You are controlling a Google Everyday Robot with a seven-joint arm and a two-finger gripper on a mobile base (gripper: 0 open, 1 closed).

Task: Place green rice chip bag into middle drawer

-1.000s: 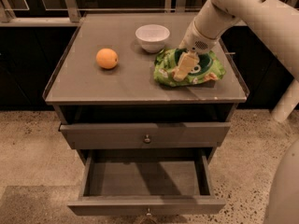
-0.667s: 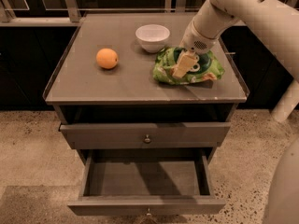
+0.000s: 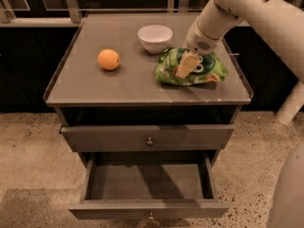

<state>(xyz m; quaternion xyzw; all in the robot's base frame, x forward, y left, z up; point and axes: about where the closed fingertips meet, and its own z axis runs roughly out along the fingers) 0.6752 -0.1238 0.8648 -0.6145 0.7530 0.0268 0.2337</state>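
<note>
The green rice chip bag [image 3: 212, 72] lies on the cabinet top [image 3: 118, 87] at the right, just in front of the white bowl [image 3: 155, 37]. My gripper [image 3: 186, 66] reaches down from the upper right and rests on the middle of the bag, touching it. The bag is flat on the top. The middle drawer [image 3: 118, 209] is pulled open below, and its inside is bare. The knobbed front above it [image 3: 149, 137] is shut.
An orange fruit [image 3: 109, 59] sits on the left of the cabinet top. My white arm [image 3: 266, 18] crosses the upper right. A speckled floor [image 3: 33, 156] surrounds the cabinet. A dark counter runs along the back.
</note>
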